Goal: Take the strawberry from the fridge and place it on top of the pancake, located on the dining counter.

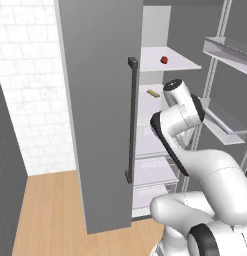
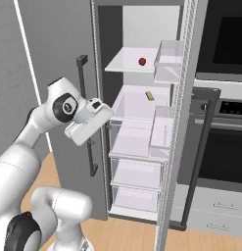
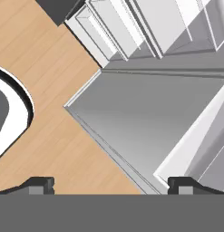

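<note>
Pincer [image 3: 111,186] spread wide, nothing in it, pointed down at the wooden floor [image 3: 45,90] beside the fridge's foot. The hand sits at the open fridge [image 1: 102,110], about level with the middle shelves. Further in, a yellow-green bar [image 2: 149,95] lies one shelf below the strawberry [image 2: 142,61], which sits on the upper shelf. Best plan, I'd say: lift, tip level, enter above the shelf, straddle the berry, close gently.

Left and right base views look forward from behind the arm, sharing the open fridge [image 1: 102,115] interior. Hand view looks steeply down, high above the wooden floor [image 3: 50,81].
</note>
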Tool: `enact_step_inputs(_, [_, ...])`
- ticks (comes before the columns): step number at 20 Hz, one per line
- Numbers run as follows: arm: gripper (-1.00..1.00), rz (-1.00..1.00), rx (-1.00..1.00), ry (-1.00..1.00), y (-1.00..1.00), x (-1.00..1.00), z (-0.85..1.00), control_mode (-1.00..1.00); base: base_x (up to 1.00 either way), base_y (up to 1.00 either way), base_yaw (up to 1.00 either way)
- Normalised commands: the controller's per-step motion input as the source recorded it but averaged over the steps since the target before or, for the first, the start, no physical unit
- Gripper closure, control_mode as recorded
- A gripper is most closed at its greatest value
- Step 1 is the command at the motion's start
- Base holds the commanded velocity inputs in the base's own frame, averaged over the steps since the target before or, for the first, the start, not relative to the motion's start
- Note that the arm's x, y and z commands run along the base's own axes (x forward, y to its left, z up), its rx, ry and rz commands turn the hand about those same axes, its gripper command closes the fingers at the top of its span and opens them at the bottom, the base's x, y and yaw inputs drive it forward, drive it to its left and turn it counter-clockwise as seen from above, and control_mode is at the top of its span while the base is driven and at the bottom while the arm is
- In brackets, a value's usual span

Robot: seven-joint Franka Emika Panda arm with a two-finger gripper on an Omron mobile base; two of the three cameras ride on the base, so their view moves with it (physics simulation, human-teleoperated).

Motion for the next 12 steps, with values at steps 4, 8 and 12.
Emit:
enact_step_inputs(4, [-1.0,-0.5,0.75,-0.22,0.25,0.0,-0.17,-1.0,0.0,0.0,0.0])
enact_step_inputs(8, [-1.0,-0.55,0.45,-0.56,0.54,-0.06,-0.02,-1.0,0.0,0.0,0.0])
enact_step_inputs(12, [-1.0,-0.53,0.19,-0.45,0.74,-0.21,-0.11,-1.0,0.0,0.0,0.0])
